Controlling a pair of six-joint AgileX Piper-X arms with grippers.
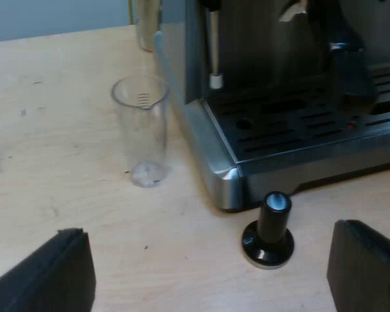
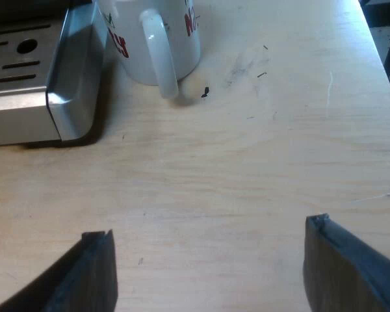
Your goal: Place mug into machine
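Over the pale wooden table (image 2: 247, 169), my right gripper (image 2: 208, 229): black fingers spread wide, nothing between them.
White ceramic mug with red lettering (image 2: 175, 32): upright on the table ahead of that gripper, well apart from it, handle toward it, just beside a corner of the steel espresso machine (image 2: 71, 97).
My left gripper (image 1: 211, 229): spread too, near the black-knobbed tamper (image 1: 270, 231).
Clear plastic measuring glass (image 1: 143, 130): upright beside the machine.

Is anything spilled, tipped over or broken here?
Nothing tipped or broken. The white mug with red letters, the clear measuring glass and the black-knobbed tamper all stand upright. Only a small dark speck lies on the pale wooden table by the mug's handle.
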